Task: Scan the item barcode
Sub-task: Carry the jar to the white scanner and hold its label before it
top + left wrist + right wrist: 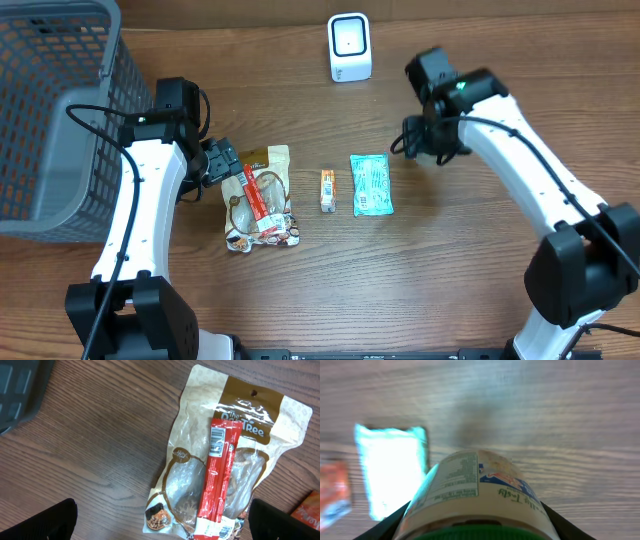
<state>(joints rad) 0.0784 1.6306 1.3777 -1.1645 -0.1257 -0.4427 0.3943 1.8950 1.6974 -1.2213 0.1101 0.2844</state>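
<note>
Two things were hard to see straight off. The jar (475, 485) in the right wrist view was blurry and cut off by the bottom edge. Only part of its paper label and a green band (470, 534) showed, and I couldn't make out any code on it. From overhead the jar was hidden under the right arm (520, 160), right of centre and below-right of the boxy white scanner (349, 47).

Right tool (475, 527) was clamped on the jar, dark fingers (387, 522) hugging both rounded sides. Left tool (160, 522) stood wide apart with nothing in it, hovering over a glossy, crinkly snack pouch (190, 460). A red stick packet (217, 485) lay on top of the pouch, barcode (216, 442) facing up.

Orange packet (327, 190) only peeked in at the lower right corner of the left wrist view. Teal packet (371, 184) was flat and rectangular, and washed out to glare in the right wrist view.

Counter (450, 290) was wood grain, with bare room along the bottom of the overhead frame and between the scanner and the packets. Grey mesh basket (40, 60) ran off the upper left edge.
</note>
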